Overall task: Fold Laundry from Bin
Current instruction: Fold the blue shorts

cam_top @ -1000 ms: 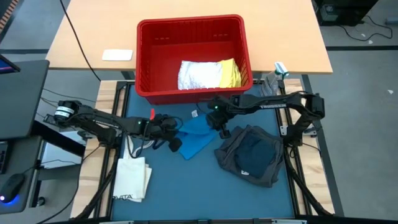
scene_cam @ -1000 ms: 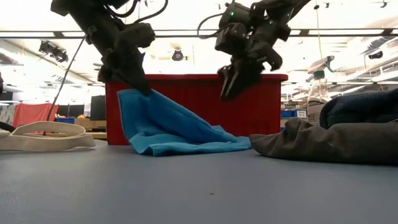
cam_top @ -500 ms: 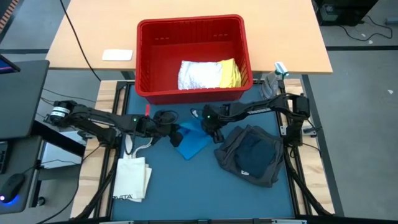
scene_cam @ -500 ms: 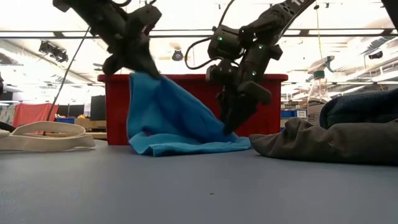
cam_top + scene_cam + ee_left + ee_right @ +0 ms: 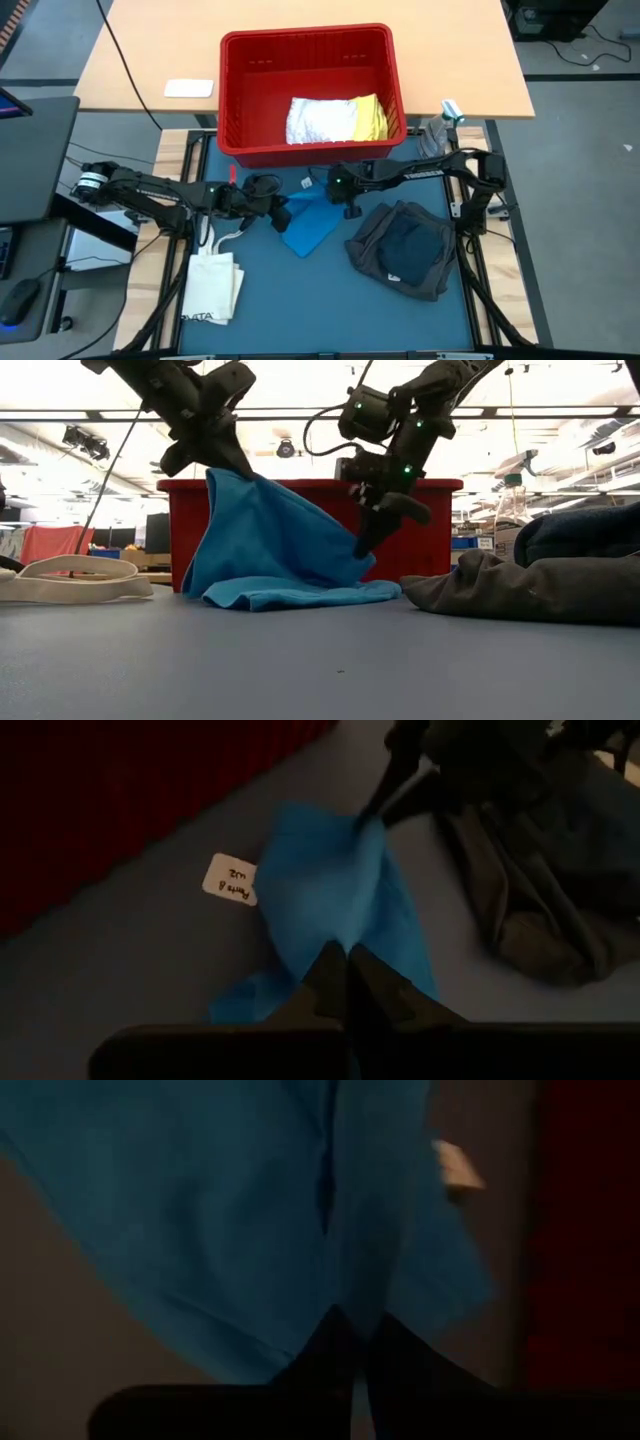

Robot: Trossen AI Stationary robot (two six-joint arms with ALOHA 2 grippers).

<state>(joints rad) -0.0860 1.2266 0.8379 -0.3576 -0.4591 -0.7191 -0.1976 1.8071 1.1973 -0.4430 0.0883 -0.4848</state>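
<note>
Laundry sits in 3 places in the high view: a bright blue cloth (image 5: 312,222) on the blue mat just near of the red bin (image 5: 310,90), a dark grey and navy heap (image 5: 405,250) to its right, and white textured (image 5: 318,120) and yellow (image 5: 368,117) pieces inside the bin. My left gripper (image 5: 281,213) pinches the cloth's left edge, and my right gripper (image 5: 348,203) is clenched on its right edge. A cream tote bag (image 5: 212,285) lies near left on the mat, and a small white tag (image 5: 307,183) rests between cloth and bin.

From the low view, my 2 grippers hold the blue cloth (image 5: 270,545) up off the mat like a tent, its bottom folds resting on the surface. My left gripper (image 5: 222,462) grasps the high peak, and my right gripper (image 5: 366,542) grasps the lower right corner. The bin (image 5: 430,525) stands behind, the grey heap (image 5: 520,585) lies to the right, and the tote's handles (image 5: 70,578) lie to the left.

In the left wrist view, my fingers (image 5: 345,985) are shut on the blue cloth (image 5: 335,895), with my right gripper (image 5: 385,800) gripping its far end. The tag (image 5: 230,880) lies beside it.

In the right wrist view, my fingers (image 5: 350,1350) are closed on a fold of the blue cloth (image 5: 230,1220).
</note>
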